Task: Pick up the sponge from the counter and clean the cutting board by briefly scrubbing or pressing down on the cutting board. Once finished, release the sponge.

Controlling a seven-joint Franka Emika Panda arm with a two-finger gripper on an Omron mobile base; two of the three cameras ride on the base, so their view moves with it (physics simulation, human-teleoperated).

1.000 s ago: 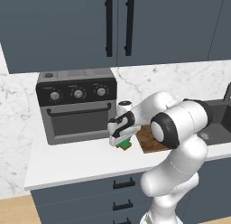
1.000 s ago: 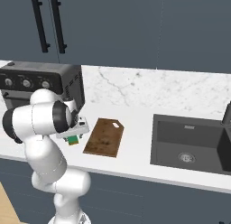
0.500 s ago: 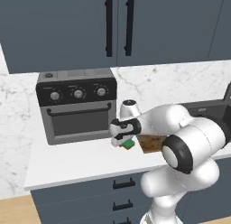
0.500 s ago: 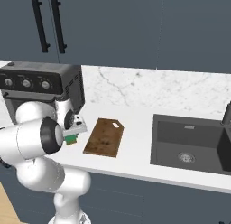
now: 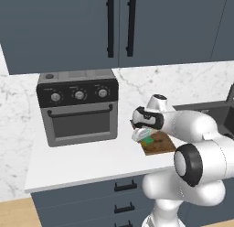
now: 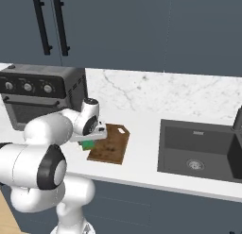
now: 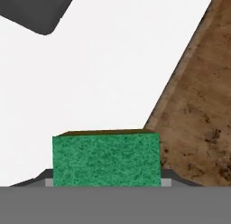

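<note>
I have the gripper (image 5: 145,138) pinching the sponge (image 5: 147,142), its green face toward the hand camera, where the block (image 7: 106,158) sits between the fingers at the bottom of the picture. In both base views the sponge hangs at the near-left edge of the cutting board (image 6: 110,144); whether it is touching the wood I cannot tell. The board lies flat on the plain white counter (image 5: 87,162), its small handle hole at the far end.

Around it: one grey toaster oven (image 5: 78,107) stands on the counter to the left of the board, with three knobs across its front panel and a bar handle on its door. Its dark rounded corner (image 7: 35,11) shows in the hand view, apart from the sponge. To the right of the board, well apart, is one dark sink (image 6: 199,153) set into the counter, with a dark tap (image 6: 237,120) at its far right. Overhead are blue-grey cupboards with two black vertical handles (image 5: 120,27). Below the counter I see drawers (image 5: 109,194) with dark pulls.

My own forearm crosses in front of the board in the left base view and hides part of it.
</note>
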